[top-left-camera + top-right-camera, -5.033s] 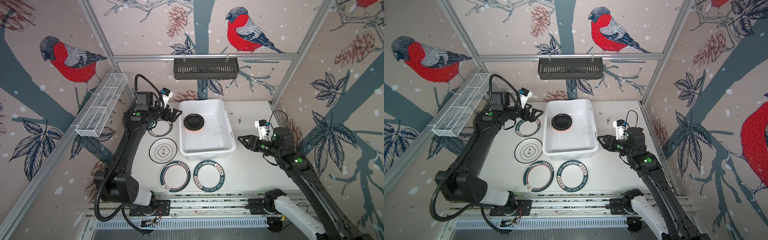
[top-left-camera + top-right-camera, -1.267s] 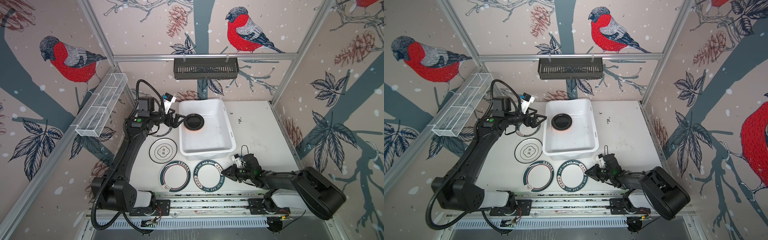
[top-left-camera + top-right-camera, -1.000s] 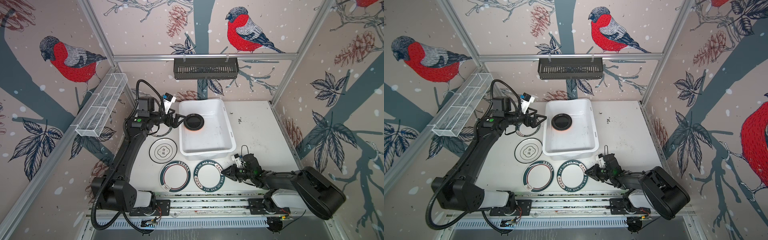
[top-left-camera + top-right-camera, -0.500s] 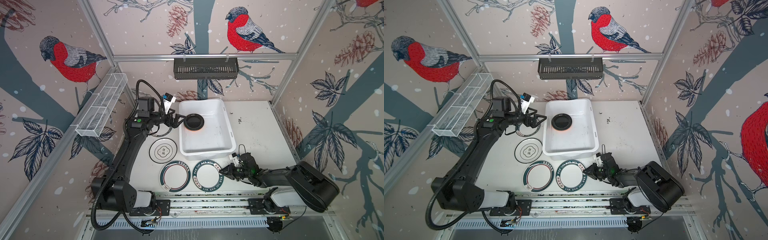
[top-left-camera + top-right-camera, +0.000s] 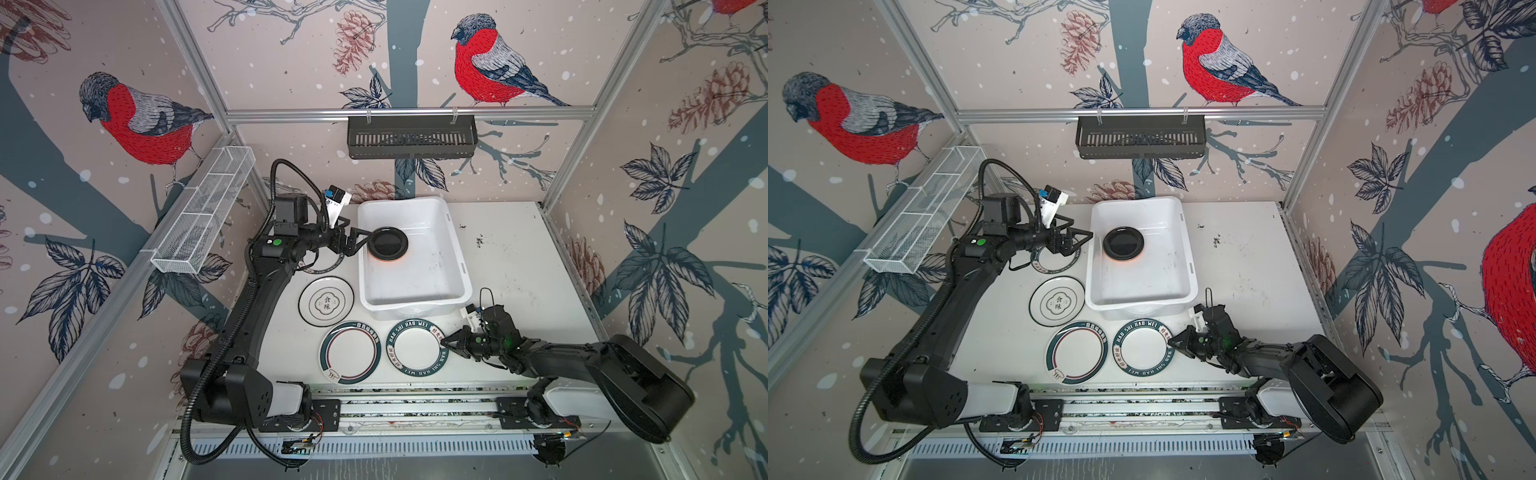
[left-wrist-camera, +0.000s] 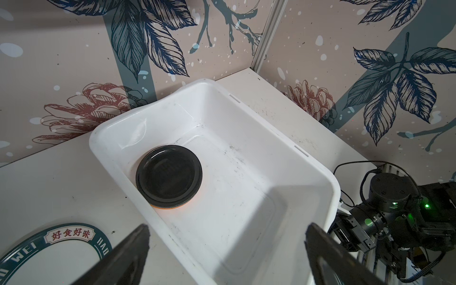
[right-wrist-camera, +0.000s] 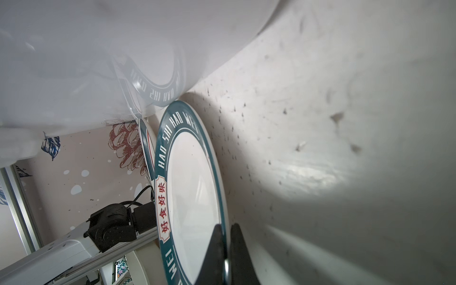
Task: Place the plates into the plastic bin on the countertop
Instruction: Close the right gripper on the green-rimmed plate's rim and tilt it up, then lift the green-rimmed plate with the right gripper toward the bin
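Checking right end effector (image 7: 227, 246): state? (Op 1)

Narrow, pinched on the right-hand rim of the lettered plate (image 5: 417, 348), which reads "HAO SHI HAO WEI" on its green band. That plate is on the bench (image 5: 511, 266), just in front of the plastic bin (image 5: 415, 305). (Op 2)

Left end effector (image 5: 360, 243)? (Op 1)

Wide, holding nothing, at the bin's left rim. (Op 2)

Bin contents? (Op 1)

1 black plate (image 5: 388, 243) stacked on an orange plate (image 6: 170, 207), near the left wall. Outside, 4 plates lie on the bench. The green-rimmed plate (image 5: 350, 352) is beside the lettered one. The black-rimmed plate (image 5: 326, 300) is left of the bin. The far plate (image 6: 49, 259) is partly under the left arm. (Op 2)
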You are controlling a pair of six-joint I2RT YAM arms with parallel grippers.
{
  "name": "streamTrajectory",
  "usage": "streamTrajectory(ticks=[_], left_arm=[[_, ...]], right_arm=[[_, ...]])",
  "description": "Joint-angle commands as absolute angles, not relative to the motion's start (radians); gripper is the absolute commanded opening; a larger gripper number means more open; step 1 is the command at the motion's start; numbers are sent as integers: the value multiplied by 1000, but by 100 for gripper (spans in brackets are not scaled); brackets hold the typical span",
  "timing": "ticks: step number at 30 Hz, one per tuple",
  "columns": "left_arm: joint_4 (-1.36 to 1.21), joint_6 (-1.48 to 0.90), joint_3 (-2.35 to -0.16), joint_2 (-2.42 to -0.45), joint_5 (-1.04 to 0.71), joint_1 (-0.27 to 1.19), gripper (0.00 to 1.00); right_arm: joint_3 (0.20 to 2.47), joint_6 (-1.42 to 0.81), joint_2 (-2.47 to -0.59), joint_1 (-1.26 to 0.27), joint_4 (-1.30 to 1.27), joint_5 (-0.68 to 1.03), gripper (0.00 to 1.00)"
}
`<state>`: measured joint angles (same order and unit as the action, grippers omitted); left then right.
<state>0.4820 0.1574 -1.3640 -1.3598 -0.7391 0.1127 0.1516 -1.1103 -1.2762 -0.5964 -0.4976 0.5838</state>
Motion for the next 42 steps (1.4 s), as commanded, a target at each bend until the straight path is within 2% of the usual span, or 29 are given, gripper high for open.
streamTrajectory(ticks=[1, 14, 42], left_arm=[[461, 157, -1361, -1350, -759, 112, 97], [455, 145, -1367, -1353, -756, 112, 98], [480, 148, -1403, -1384, -740, 112, 98]], right_arm=[[159, -1083, -1258, -596, -417, 537, 3], [210, -1029, -1036, -565, -218, 572, 2], [300, -879, -900, -543, 131, 724, 2]])
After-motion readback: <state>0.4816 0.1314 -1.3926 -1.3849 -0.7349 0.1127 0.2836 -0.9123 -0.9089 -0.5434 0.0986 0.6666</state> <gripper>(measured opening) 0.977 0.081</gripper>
